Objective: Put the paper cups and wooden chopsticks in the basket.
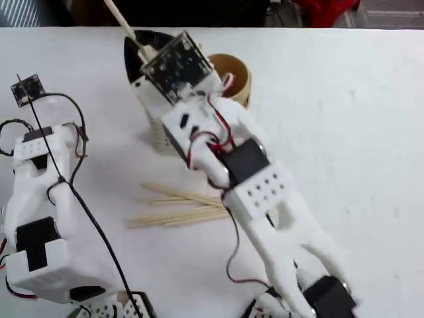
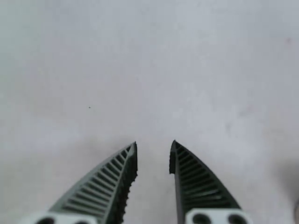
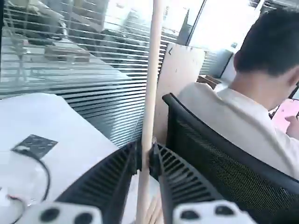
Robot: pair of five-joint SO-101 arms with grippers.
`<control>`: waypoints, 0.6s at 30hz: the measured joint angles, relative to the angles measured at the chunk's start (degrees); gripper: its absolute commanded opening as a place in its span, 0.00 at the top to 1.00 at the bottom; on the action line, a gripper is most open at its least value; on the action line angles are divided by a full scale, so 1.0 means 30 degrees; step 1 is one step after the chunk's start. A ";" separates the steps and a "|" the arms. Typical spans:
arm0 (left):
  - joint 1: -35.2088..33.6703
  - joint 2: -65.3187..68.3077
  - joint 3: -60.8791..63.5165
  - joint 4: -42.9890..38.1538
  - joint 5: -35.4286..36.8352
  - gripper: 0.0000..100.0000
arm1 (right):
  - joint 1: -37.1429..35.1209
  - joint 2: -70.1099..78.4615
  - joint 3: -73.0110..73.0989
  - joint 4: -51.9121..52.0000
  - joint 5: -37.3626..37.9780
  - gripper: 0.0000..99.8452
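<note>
Overhead view of a white table (image 1: 344, 99) with two white robot arms. The right arm (image 1: 265, 192) stretches from the 5 o'clock edge toward 11 o'clock, its wrist above a tall white perforated basket (image 1: 156, 132) with a dark inside. In its wrist view, the right tool (image 3: 147, 161) is clamped on a single wooden chopstick (image 3: 152, 70), which stands nearly upright between the jaws. From overhead, the stick's upper end pokes out toward 11 o'clock past the basket mouth.

A brown paper cup (image 1: 233, 74) sits at the basket's 3 o'clock side. The arm covers part of it, so I cannot tell whether it is inside the basket or just beside it. A loose bundle of chopsticks (image 1: 175, 209) lies flat on the table near the centre, at the basket's 6 o'clock, partly under the right arm. The left arm (image 1: 40, 199) is folded at the 9 o'clock edge. Its left tool (image 2: 153, 151) hangs over bare table, jaws a little apart and holding nothing.

The step in hand looks like dropping the held stick into the basket. To do it well, the lower tip should be inside the rim before the jaws part. The stick should stay close to upright so it slides down instead of levering over the edge. A low release suits so long a stick. The bundle seems left to do.
</note>
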 measured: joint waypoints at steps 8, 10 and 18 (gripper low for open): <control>0.0000 0.0000 0.0000 0.0000 0.0000 0.87 | 0.0821 0.1846 0.1553 -0.4454 -0.0088 0.98; 0.0000 0.0000 0.0000 0.0000 0.0000 0.87 | 0.0821 0.1817 0.2872 -0.5275 -0.0088 0.98; 0.0000 0.0000 0.0000 0.0000 0.0000 0.87 | 0.1055 0.1788 0.5773 -0.7179 -0.0088 0.91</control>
